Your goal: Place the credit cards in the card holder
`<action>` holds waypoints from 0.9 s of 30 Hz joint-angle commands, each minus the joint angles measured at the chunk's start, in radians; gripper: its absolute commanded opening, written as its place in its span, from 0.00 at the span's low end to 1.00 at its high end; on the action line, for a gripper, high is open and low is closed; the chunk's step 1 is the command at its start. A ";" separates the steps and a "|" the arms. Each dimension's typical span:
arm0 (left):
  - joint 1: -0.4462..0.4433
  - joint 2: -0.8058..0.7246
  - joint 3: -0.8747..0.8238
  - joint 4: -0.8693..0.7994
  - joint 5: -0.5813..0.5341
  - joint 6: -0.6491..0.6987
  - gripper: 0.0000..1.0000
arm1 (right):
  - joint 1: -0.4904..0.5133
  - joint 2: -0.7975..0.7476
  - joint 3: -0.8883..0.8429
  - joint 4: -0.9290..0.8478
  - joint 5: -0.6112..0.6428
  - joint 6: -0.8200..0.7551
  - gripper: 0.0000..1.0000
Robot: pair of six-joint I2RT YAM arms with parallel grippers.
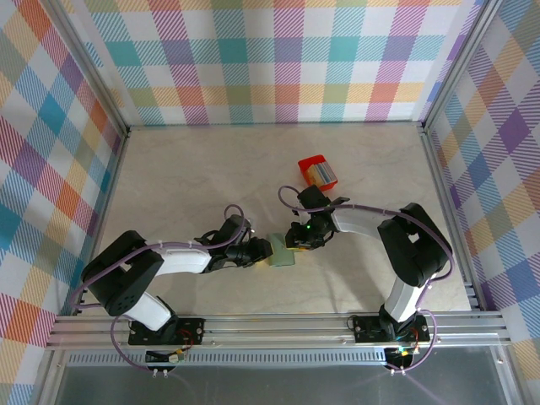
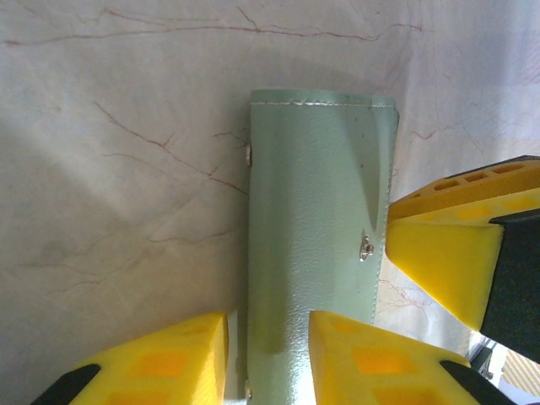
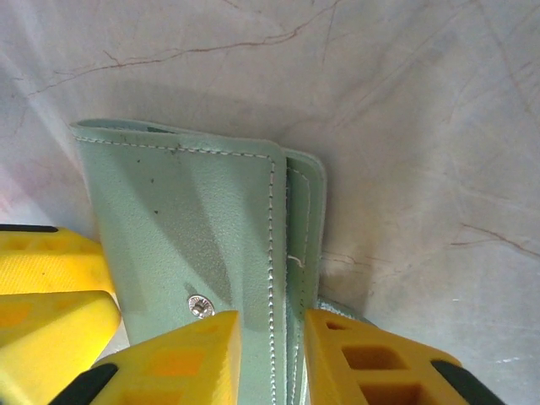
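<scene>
Marbled tabletop [image 1: 211, 169], card holder [image 2: 316, 236], long axis pointing away from left hand [image 2: 268, 337]

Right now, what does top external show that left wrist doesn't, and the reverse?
Top external adds the layout: a red box farther back, and both arms meeting mid-table, with the left pincer and right pincer on opposite sides of the card holder. Left wrist adds detail: the holder's stitched top edge and a small metal snap stud. Shared: the pale green holder lying on the marbled table, with both pincers at it.
</scene>
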 commanded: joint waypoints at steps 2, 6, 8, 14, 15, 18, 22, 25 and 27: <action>-0.005 0.032 0.037 0.016 0.021 0.007 0.28 | 0.007 0.012 -0.014 0.017 -0.042 -0.014 0.25; -0.005 0.042 0.044 0.023 0.023 0.006 0.27 | 0.007 0.013 -0.014 0.028 -0.057 -0.006 0.25; -0.005 0.041 0.042 0.023 0.023 0.005 0.26 | 0.007 0.010 -0.016 0.027 -0.054 -0.005 0.25; -0.005 0.044 0.033 0.026 0.019 0.004 0.26 | 0.007 0.017 -0.014 0.018 -0.037 -0.010 0.25; -0.005 0.045 0.032 0.028 0.019 0.004 0.26 | 0.007 0.018 -0.015 0.018 -0.032 -0.007 0.25; -0.005 0.048 0.028 0.031 0.018 0.002 0.26 | 0.007 0.019 -0.016 0.018 -0.024 -0.009 0.25; -0.005 0.054 0.032 0.033 0.019 0.004 0.26 | 0.007 0.030 -0.009 0.019 -0.043 -0.010 0.26; -0.005 0.057 0.036 0.031 0.019 0.004 0.26 | 0.007 0.027 -0.012 0.028 -0.064 -0.008 0.26; -0.006 0.061 0.040 0.030 0.020 0.005 0.26 | 0.007 0.019 -0.016 0.044 -0.087 -0.001 0.24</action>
